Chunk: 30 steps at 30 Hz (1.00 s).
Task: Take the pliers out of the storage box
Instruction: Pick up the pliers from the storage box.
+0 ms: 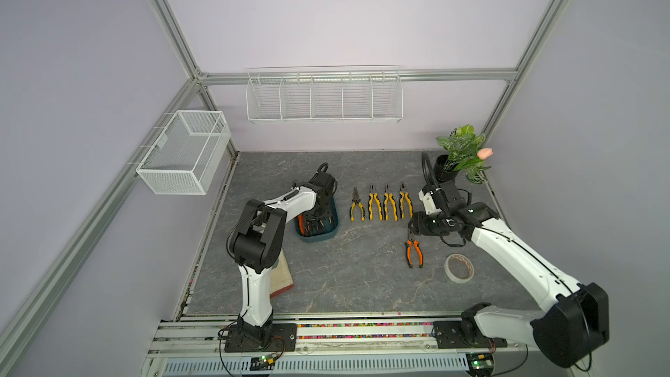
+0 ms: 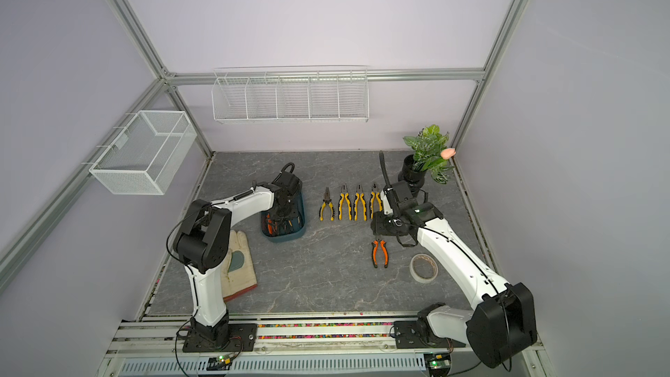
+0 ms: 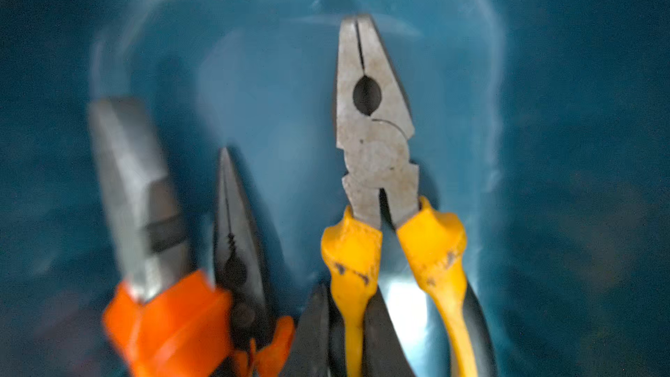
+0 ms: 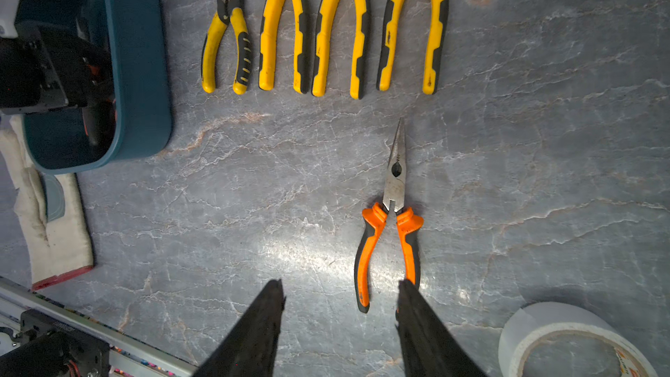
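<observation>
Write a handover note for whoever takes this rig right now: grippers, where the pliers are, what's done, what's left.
Left gripper: shut, inside the storage box, apparently on a yellow-handled pliers.
Right gripper: open, empty, above the orange pliers on the table.
Done: four yellow pliers in a row and that orange one lie outside the box.
Left: the gripped pair plus at least two orange-handled pliers in the box.
</observation>
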Motion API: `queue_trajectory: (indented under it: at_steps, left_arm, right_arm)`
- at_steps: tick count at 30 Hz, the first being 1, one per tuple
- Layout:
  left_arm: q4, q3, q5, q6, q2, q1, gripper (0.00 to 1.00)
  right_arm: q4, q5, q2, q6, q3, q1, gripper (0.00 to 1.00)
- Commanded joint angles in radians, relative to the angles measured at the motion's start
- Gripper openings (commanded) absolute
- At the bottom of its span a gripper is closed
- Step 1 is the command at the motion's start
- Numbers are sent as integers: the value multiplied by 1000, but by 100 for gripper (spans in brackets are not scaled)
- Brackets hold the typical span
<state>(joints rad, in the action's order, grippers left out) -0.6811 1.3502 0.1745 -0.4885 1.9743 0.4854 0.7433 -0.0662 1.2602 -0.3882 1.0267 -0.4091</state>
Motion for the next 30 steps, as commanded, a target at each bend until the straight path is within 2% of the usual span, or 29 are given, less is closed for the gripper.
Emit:
queue_trajectory:
  at_steps: [1, 5, 10, 12, 14, 17, 20, 24, 27, 30]
  left_arm:
    - [-113, -30, 99, 35, -77, 0, 0]
    - [-154, -17, 184, 69, -171, 15, 0]
    - [-117, -36, 245, 125, -294, 55, 0]
    - [-89, -49, 250, 160, -345, 76, 0]
    - [-53, -74, 256, 197, -396, 102, 0]
    - [6, -130, 277, 258, -477, 154, 0]
    - [73, -202, 371, 313, -560, 242, 0]
    - [166, -294, 531, 400, -650, 368, 0]
    - [212, -338, 611, 431, -685, 426, 0]
    - [252, -369, 634, 452, -715, 456, 0]
  right_arm:
    - [-33, -60, -13, 9, -4, -18, 50]
    - [-49, -57, 0, 10, 35, -54, 49]
    - [-58, -59, 63, 3, 121, -81, 50]
    - [-57, -58, 100, -6, 159, -87, 61]
    - [-57, -88, 143, -11, 206, -88, 62]
    - [-29, -111, 222, -23, 320, -87, 63]
    - [-2, -157, 299, -57, 450, -86, 64]
    - [40, -264, 436, -166, 642, -90, 66]
    - [105, -302, 538, -201, 808, -107, 66]
    - [164, -293, 615, -221, 934, -136, 66]
